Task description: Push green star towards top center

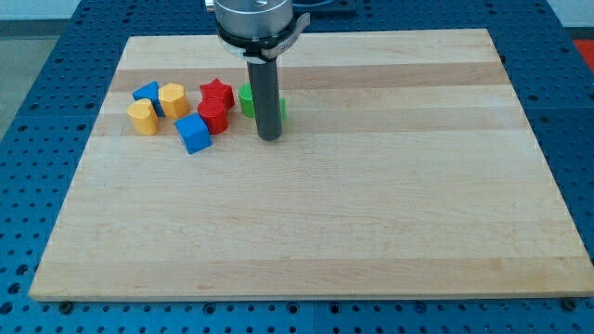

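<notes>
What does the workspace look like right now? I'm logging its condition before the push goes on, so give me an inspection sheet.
Surface: pale wooden board, flat.
Job's things: green star, upper left of centre, mostly hidden behind the rod; shape hard to confirm.
Clutter: red star, red block, blue block, blue triangular block, two yellow blocks, clustered to the view's left of the green one.
Grippers: none; my tip sits just below the green star.
Cables: nothing seen.
Surroundings: blue perforated table around the board.
</notes>
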You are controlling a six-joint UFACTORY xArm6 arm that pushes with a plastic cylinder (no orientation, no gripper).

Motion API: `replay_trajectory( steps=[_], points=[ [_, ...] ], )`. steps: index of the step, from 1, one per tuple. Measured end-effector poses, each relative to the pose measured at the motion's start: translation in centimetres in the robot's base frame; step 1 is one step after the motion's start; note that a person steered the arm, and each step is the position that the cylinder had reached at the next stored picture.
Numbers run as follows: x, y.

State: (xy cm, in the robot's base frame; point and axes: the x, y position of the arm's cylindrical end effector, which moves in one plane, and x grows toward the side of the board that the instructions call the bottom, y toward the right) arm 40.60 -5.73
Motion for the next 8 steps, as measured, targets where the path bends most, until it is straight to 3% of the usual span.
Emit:
replay_trajectory(
  steps=[2, 4, 7, 8],
  points=[
    [-2.2, -3.7],
    [-5.1, -3.3],
    [-6.1, 6.1],
    [-6.4, 4.4]
  ],
)
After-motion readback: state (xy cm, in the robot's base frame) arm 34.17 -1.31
